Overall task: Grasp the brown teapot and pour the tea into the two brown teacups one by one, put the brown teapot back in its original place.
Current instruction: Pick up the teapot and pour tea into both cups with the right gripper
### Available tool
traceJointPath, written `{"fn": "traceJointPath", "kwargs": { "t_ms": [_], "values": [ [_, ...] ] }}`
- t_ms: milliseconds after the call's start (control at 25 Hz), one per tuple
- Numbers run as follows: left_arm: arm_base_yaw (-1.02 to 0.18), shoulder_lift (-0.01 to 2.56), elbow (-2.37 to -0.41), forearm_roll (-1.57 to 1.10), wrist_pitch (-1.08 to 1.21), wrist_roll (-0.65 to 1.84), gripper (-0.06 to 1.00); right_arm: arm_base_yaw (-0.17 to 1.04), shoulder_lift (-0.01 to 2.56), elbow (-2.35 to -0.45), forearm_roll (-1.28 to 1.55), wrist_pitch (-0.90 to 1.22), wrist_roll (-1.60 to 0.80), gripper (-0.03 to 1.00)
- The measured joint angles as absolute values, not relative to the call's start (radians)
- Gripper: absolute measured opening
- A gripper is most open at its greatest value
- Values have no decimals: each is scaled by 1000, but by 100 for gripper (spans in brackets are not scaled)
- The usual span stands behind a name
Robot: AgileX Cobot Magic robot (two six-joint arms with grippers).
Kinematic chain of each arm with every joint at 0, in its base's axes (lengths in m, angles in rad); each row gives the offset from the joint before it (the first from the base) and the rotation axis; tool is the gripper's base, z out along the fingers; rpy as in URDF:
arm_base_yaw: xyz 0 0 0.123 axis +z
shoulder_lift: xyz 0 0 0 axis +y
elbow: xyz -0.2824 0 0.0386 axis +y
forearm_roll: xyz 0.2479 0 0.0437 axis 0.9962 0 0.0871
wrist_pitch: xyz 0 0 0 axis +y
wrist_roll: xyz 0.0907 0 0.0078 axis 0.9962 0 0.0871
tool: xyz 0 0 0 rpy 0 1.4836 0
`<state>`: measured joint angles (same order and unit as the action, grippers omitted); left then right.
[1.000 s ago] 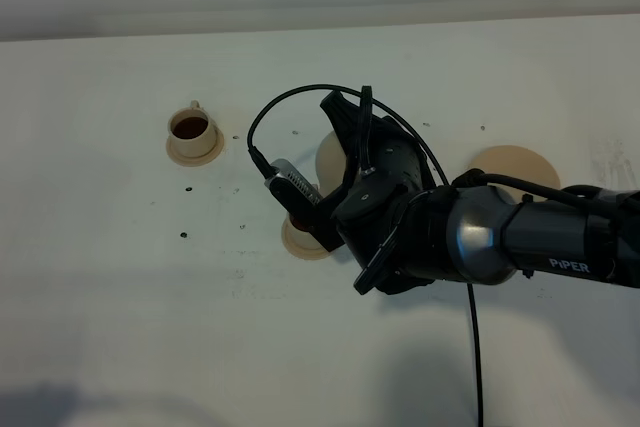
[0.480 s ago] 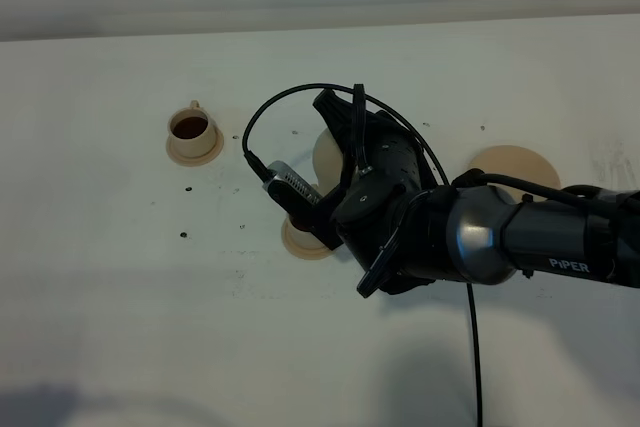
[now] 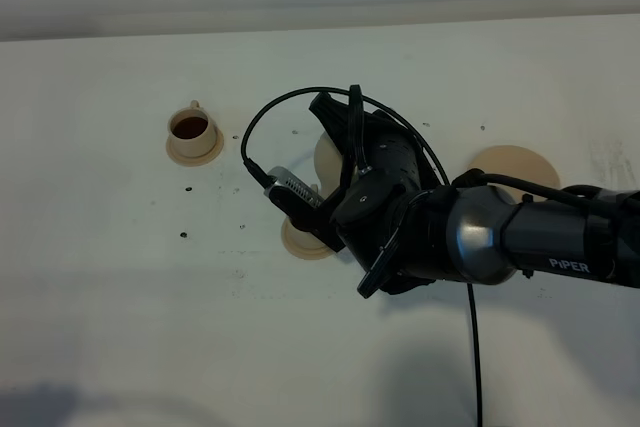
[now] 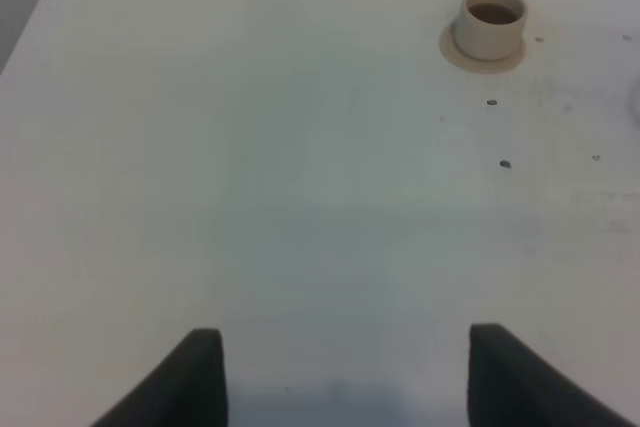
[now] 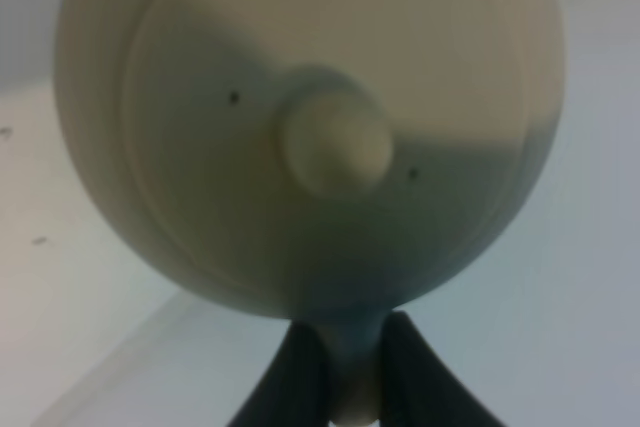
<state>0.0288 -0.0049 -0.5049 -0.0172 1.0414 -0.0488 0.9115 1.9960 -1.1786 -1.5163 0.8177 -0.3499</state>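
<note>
Near the middle of the white table (image 3: 100, 247), we see the right gripper (image 5: 350, 372) clamped on the loop handle of the brown teapot (image 5: 310, 127). Its dark fingers (image 5: 300, 372) press the handle from both sides, and the knobbed lid faces the wrist camera. From the high camera the arm hides most of the teapot. Beside it, the saucer of one teacup (image 3: 298, 240) shows from under the arm; the cup itself we cannot see. The other teacup (image 3: 192, 129) stands on its saucer well apart, with dark tea inside. The wide round saucer (image 3: 515, 165) lies partly behind the arm. The left gripper (image 4: 345, 377) hangs over the table, fingers apart, holding nothing.
</note>
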Motion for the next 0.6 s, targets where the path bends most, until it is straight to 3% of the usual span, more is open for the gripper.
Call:
{"fn": "traceJointPath", "kwargs": {
  "t_ms": [600],
  "values": [
    [29,-5,-505,-17,1041,-49,52,911,1996,-1179,-1552,817,-353,13]
  ]
}}
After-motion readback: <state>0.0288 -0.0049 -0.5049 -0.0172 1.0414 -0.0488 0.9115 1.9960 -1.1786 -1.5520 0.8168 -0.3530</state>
